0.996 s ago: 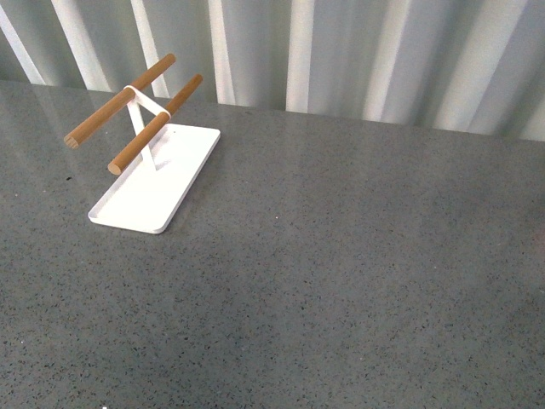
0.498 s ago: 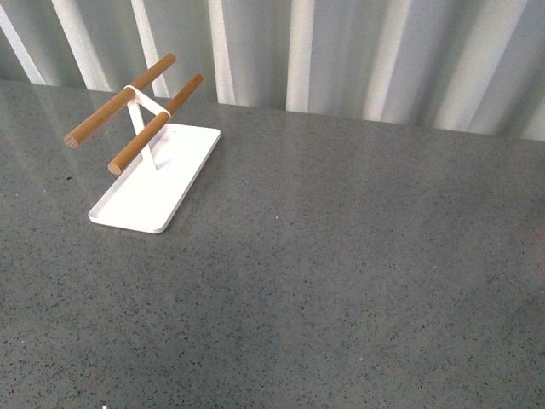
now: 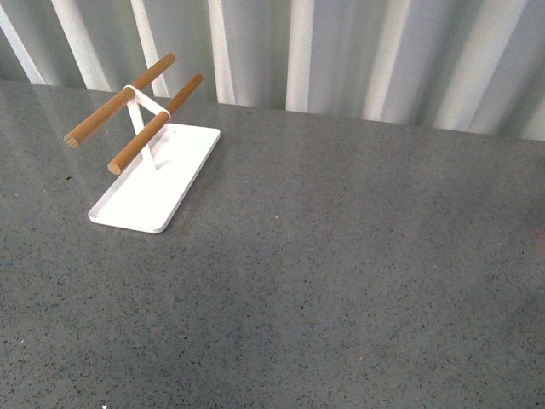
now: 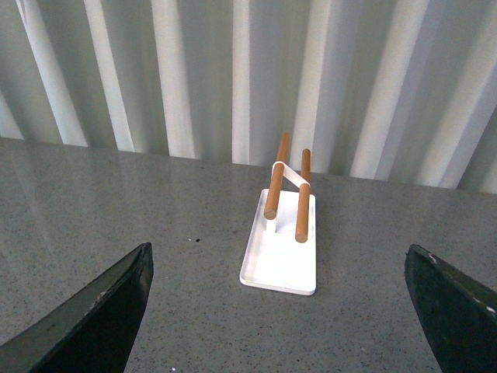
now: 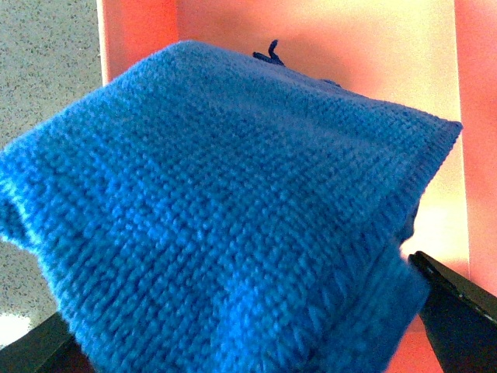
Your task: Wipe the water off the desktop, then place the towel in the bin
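The blue towel [image 5: 217, 217] fills most of the right wrist view, bunched up over the orange-red bin [image 5: 136, 31], whose pale inside shows behind it. My right gripper [image 5: 252, 342] is open, its dark fingertips [image 5: 458, 311] standing to either side of the cloth. A strip of the speckled grey desktop [image 5: 46, 54] shows beside the bin. In the left wrist view my left gripper [image 4: 276, 318] is open and empty above the desktop [image 4: 155, 217]. Neither arm appears in the front view, and I see no water on the desktop [image 3: 341, 256].
A white tray [image 3: 153, 187] carrying two wooden bars [image 3: 153, 123] on a white stand sits at the back left of the desktop; the same tray [image 4: 279, 256] lies ahead of the left gripper. A corrugated pale wall [image 3: 341, 51] runs behind the desktop.
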Controlling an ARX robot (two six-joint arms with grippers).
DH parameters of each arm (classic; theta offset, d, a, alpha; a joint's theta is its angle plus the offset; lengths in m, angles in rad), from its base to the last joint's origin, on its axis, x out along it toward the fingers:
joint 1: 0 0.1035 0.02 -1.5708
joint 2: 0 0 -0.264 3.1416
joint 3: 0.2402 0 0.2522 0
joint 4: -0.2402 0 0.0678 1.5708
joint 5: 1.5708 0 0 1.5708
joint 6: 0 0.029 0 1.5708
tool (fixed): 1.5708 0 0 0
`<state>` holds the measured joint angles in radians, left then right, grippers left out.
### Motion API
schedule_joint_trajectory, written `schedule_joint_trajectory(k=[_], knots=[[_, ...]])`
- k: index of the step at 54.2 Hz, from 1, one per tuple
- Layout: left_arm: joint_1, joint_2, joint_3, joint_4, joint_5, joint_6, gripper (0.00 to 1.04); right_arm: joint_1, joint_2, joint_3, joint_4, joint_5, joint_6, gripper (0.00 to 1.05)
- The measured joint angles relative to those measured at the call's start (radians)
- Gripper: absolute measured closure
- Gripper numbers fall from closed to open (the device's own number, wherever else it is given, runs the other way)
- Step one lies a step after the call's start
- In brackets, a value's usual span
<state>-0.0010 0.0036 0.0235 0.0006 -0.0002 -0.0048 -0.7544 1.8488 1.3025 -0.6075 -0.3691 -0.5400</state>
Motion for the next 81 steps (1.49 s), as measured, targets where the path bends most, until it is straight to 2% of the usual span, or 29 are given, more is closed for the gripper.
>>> schedule_joint_trajectory(k=[6,17,23,29,33,39,45,59,66,70,74,81], knots=[[0.000,0.000,0.000,0.000,0.000,0.000,0.07,-0.004,0.000,0.000,0.001,0.016,-0.033,0.07],[0.000,0.000,0.000,0.000,0.000,0.000,0.07,-0.021,-0.011,0.004,-0.014,-0.076,-0.074,0.07],[0.000,0.000,0.000,0.000,0.000,0.000,0.07,-0.033,-0.039,0.004,-0.050,-0.178,-0.127,0.07],[0.000,0.000,0.000,0.000,0.000,0.000,0.07,-0.053,-0.092,0.010,-0.145,-0.357,-0.211,0.07],[0.000,0.000,0.000,0.000,0.000,0.000,0.07,-0.068,-0.109,0.016,-0.179,-0.391,-0.267,0.07],[0.000,0.000,0.000,0.000,0.000,0.000,0.07,-0.088,-0.110,0.021,-0.141,-0.433,-0.266,0.07],[0.000,0.000,0.000,0.000,0.000,0.000,0.07,-0.091,-0.121,0.020,-0.110,-0.436,-0.268,0.07],[0.000,0.000,0.000,0.000,0.000,0.000,0.07,-0.065,-0.174,0.068,-0.024,-0.352,-0.240,0.07],[0.000,0.000,0.000,0.000,0.000,0.000,0.07,-0.029,-0.229,0.064,0.102,-0.361,-0.173,0.07],[0.000,0.000,0.000,0.000,0.000,0.000,0.07,0.016,-0.325,0.000,0.271,-0.385,-0.084,0.07],[0.000,0.000,0.000,0.000,0.000,0.000,0.07,0.074,-0.441,-0.087,0.429,-0.424,0.018,0.07],[0.000,0.000,0.000,0.000,0.000,0.000,0.07,0.203,-0.650,-0.254,0.595,-0.409,0.151,0.07]])
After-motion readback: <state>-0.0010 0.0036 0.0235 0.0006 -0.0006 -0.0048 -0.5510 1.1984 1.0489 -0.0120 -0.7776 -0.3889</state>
